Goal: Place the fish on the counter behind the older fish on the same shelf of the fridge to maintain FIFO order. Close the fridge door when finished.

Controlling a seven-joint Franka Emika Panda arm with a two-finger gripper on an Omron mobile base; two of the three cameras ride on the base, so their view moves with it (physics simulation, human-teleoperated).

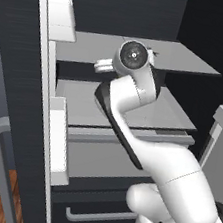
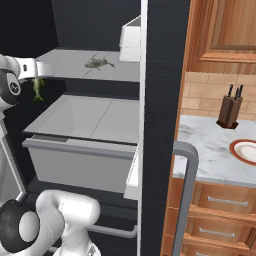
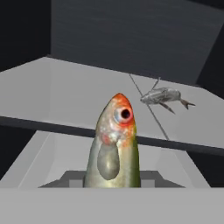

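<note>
My gripper [image 2: 37,78] is shut on the fish [image 2: 37,89], a slim greenish-yellow one that hangs from it just in front of the left end of the upper shelf [image 2: 70,67]. In the hand view the fish [image 3: 114,148] stands head-up, close to the camera, and hides the fingertips. The older fish [image 3: 164,96], dull grey, lies on the shelf [image 3: 78,92] ahead and to the right, beside a thin seam line. From the right base camera the older fish [image 2: 99,62] rests mid-shelf. The fridge [image 1: 18,69] is open. The marble counter [image 2: 210,145] lies to the right.
Below the shelf is a pale grey drawer [image 2: 80,155]. The open fridge door [image 2: 162,125] stands edge-on between fridge and counter, with white door bins [image 1: 63,10] on the other door. A knife block [image 2: 230,112] and a plate [image 2: 245,150] sit on the counter.
</note>
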